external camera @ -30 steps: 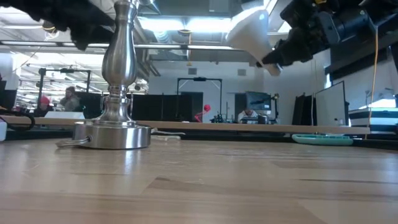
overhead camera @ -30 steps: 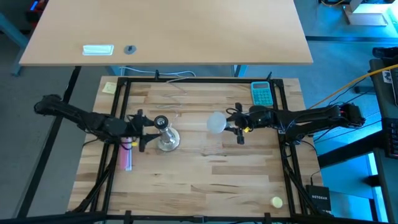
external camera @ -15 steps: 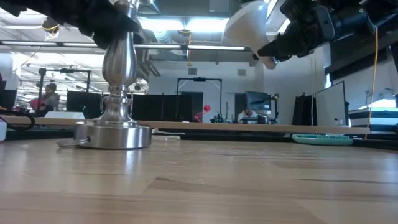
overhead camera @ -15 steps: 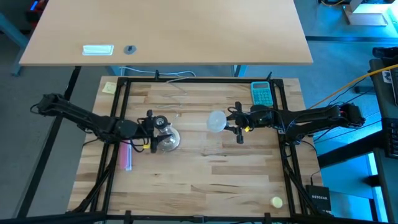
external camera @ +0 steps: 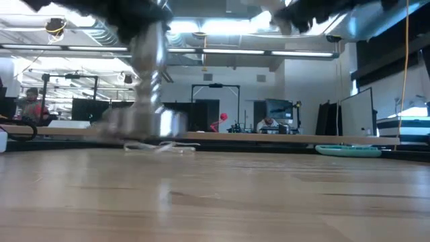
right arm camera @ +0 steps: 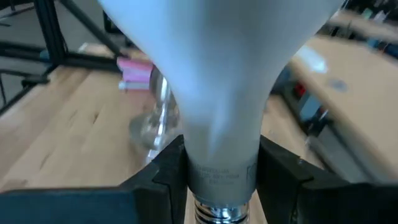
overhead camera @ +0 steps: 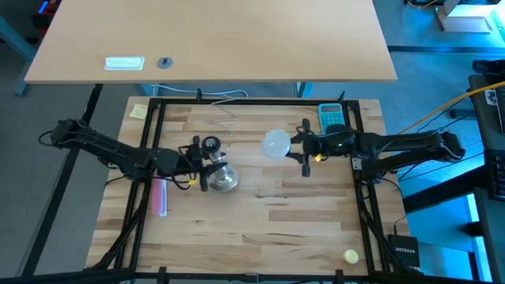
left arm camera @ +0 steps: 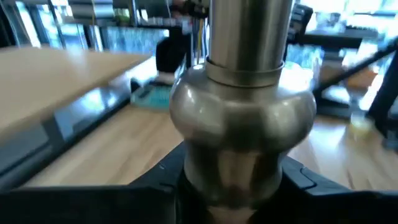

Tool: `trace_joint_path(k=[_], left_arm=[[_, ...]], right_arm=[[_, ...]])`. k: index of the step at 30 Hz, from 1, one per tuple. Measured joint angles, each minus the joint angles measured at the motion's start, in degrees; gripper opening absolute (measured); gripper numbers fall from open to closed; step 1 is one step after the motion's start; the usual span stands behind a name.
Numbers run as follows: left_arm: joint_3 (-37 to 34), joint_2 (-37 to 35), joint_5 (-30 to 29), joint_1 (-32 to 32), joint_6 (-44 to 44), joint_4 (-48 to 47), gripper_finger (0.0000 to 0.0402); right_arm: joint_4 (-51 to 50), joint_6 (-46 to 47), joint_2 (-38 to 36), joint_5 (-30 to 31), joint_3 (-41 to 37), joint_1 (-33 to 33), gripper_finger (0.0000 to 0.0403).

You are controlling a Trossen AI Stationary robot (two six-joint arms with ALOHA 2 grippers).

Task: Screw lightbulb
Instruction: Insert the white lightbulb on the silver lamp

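The silvery socket stand (overhead camera: 217,170) with a dark top (overhead camera: 211,144) stands at the table's left middle. My left gripper (overhead camera: 203,165) is shut on its stem. In the low view the stand (external camera: 149,74) is blurred, and its round base (external camera: 144,122) looks raised off the table. The white frosted lightbulb (overhead camera: 275,143) is held above the table's middle by my right gripper (overhead camera: 304,149), which is shut on its neck. The globe points toward the stand. The bulb fills the right wrist view (right arm camera: 217,74). My left gripper pinches the stand's stem just below its rounded bulge (left arm camera: 231,177), one finger on each side. It comes level from the table's left, across the upright stem. The base seems lifted off the table. My right gripper pinches the bulb's narrow neck (right arm camera: 219,163) just above the metal screw base (right arm camera: 217,211), one finger on each side. It comes level from the table's right. The bulb lies roughly level and clear of the table, its globe toward the table's left.
A pink object (overhead camera: 161,197) lies left of the stand. A teal calculator (overhead camera: 332,117) lies at the far right and a yellow note (overhead camera: 139,110) at the far left. A small yellow thing (overhead camera: 350,255) lies at the near right. Black frame rails (overhead camera: 150,142) run along the table's sides.
My left gripper has gone toward the table's right, closed around the stand's stem and taken hold. It has carried the stand a little rightward, and the base has risen off the table. My right gripper has raised the bulb slightly, toward the far edge.
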Motion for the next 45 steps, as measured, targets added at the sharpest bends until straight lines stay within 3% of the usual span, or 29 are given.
trace_joint_path(k=[4,7,14,20,26,32,37,45], left_arm=[[6.2,6.8,0.7,-0.2,6.6,4.6,0.0123],[9.0,13.7,6.8,0.9,9.5,8.8,0.0123],[11.9,31.1,15.8,4.8,6.2,21.6,0.0123],[18.3,39.9,23.1,6.5,5.3,24.4,0.0123],[21.1,42.1,32.5,8.2,6.7,25.3,0.0123],[21.2,42.0,34.3,8.8,6.5,26.7,0.0123],[21.1,38.6,35.5,7.4,6.9,20.0,0.0123],[21.1,37.2,35.9,7.3,6.9,17.6,0.0123]], right_arm=[[-4.7,-0.3,-2.2,2.2,3.7,1.0,0.0142],[-5.7,-0.1,-3.8,2.5,3.7,1.0,0.0142],[-7.5,0.1,-6.5,2.8,3.8,1.0,0.0142],[-7.3,0.1,-7.3,2.9,3.8,1.0,0.0142],[-7.7,-0.3,-7.2,3.9,3.8,1.0,0.0142],[-9.6,-0.1,-7.2,5.1,3.8,1.0,0.0142],[-12.7,3.4,-5.6,6.8,0.7,1.0,0.0142],[3.5,6.8,7.9,4.0,-10.9,-1.7,0.0142]])
